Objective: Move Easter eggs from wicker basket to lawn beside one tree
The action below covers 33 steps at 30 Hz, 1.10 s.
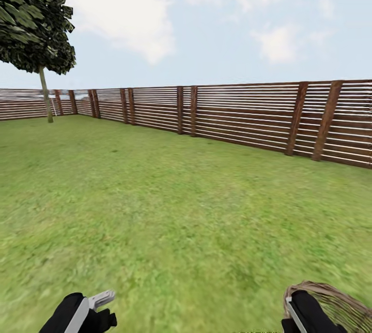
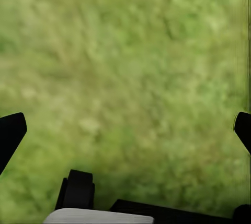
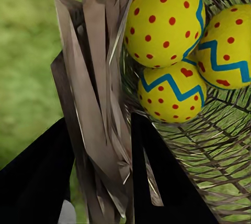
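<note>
**Basket rim clamped, eggs inside**

Low at the right of the head view, the right gripper (image 1: 297, 307) sits at the braided rim of the wicker basket (image 1: 338, 302). Its wrist camera shows the two black fingers (image 3: 167, 177) either side of that rim, pinching the flat, pale-brown woven strips (image 3: 97, 104) between them at a narrow gap. Behind the rim, three Easter eggs (image 3: 164, 23) lie bunched together and touching inside the open weave: smooth, bright yellow shells with red dots, one with a red heart, and blue-green zigzag bands. The basket's wall is thin dark wire-like strands with grass showing through.

The left gripper (image 1: 101, 302) hangs low at the left over the lawn (image 1: 170, 209), its dark fingertips (image 2: 10, 132) set wide apart with nothing between them but blurry, mottled green grass.

Far off at the left stands a tree (image 1: 45, 96), slim pale trunk under a dark blocky crown, before a brown horizontal-slat fence (image 1: 243, 113).
</note>
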### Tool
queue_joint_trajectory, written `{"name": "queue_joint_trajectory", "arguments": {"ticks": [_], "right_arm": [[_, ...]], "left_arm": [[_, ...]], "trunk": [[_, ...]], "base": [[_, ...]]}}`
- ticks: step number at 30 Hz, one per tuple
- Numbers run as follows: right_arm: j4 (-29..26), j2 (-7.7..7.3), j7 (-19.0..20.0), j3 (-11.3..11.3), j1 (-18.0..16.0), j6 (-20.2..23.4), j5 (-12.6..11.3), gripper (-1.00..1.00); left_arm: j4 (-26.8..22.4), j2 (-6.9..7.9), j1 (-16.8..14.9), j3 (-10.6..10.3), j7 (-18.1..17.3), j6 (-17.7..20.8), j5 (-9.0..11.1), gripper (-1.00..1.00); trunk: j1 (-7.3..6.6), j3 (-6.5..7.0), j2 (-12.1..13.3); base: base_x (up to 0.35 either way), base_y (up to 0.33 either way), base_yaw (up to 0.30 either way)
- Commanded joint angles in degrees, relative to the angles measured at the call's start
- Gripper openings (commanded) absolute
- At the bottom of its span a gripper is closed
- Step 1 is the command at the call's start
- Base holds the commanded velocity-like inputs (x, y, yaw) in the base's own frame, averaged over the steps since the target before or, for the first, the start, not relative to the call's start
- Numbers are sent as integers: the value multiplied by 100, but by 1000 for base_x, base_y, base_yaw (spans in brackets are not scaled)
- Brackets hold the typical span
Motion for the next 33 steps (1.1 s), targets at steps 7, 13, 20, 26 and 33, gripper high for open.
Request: {"name": "queue_joint_trajectory", "arguments": {"ticks": [7,13,20,26,33], "right_arm": [[-32,-76,3,2,-6,21,151,-100],[-79,-97,1,2,-5,21,151,-100],[-87,-116,9,2,-5,25,151,-100],[-89,-124,10,2,-3,29,149,-100],[-90,-186,10,-6,-3,35,143,-100]], "left_arm": [[-11,-1,0,5,48,24,62,100],[-11,-7,0,4,46,24,62,100],[-11,0,0,4,44,24,62,100],[-11,-1,0,5,44,24,62,100],[-11,-3,0,5,44,24,62,100]], "trunk": [[-155,120,279],[-287,227,520],[-441,353,800],[-573,461,1041],[-726,586,1322]], "base": [[0,0,-241],[0,0,-231],[0,0,-265],[0,0,-240],[0,0,-19]]}}
